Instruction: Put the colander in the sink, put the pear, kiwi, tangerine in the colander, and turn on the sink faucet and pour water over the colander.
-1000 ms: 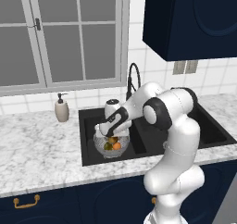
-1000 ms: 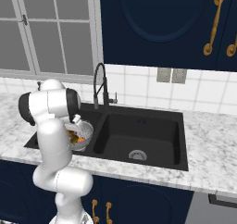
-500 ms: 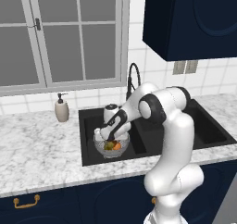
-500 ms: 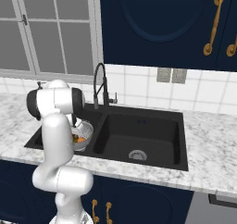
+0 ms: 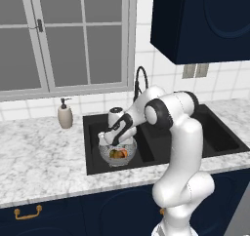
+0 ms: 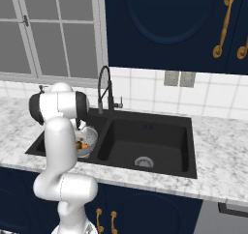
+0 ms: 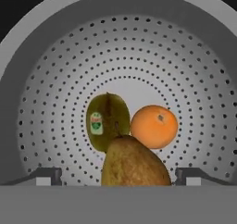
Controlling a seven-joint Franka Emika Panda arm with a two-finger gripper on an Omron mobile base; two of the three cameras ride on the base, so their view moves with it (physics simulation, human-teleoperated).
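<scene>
Label on kiwi: the kiwi (image 7: 107, 122) carries a small oval sticker on its left flank, green above with a red band and pale below; the lettering is too small to read.
Kiwi axis: in the hand view its long axis runs up and down the picture, with a dark seam along the middle.
Pear: the pear (image 7: 134, 163), brown-olive, lies nearest the camera with its rounded narrow end towards the kiwi and tangerine and its broad end cut by the lower edge; it seems to touch both fruits, though the angle makes that hard to settle.
Tangerine: the tangerine (image 7: 154, 126) sits just right of the kiwi, touching it, a small dimple showing at its upper right.
Colander: the colander (image 7: 203, 102) is upright, its perforated wall rising round all three fruits; from the left base view it stands in the left basin of the sink (image 5: 92, 152).
Gripper: the gripper (image 7: 118, 176) hangs over the colander mouth, pointing down into it; its two dark tips stand wide apart at either side of the pear, apart from it, with nothing held.
Faucet: the sink faucet (image 6: 102, 90) rises behind the divider between the basins, its arched spout curving towards the left basin.
Other: a cream soap dispenser (image 5: 65, 114) stands on the marble counter (image 5: 39, 162) left of the sink.
</scene>
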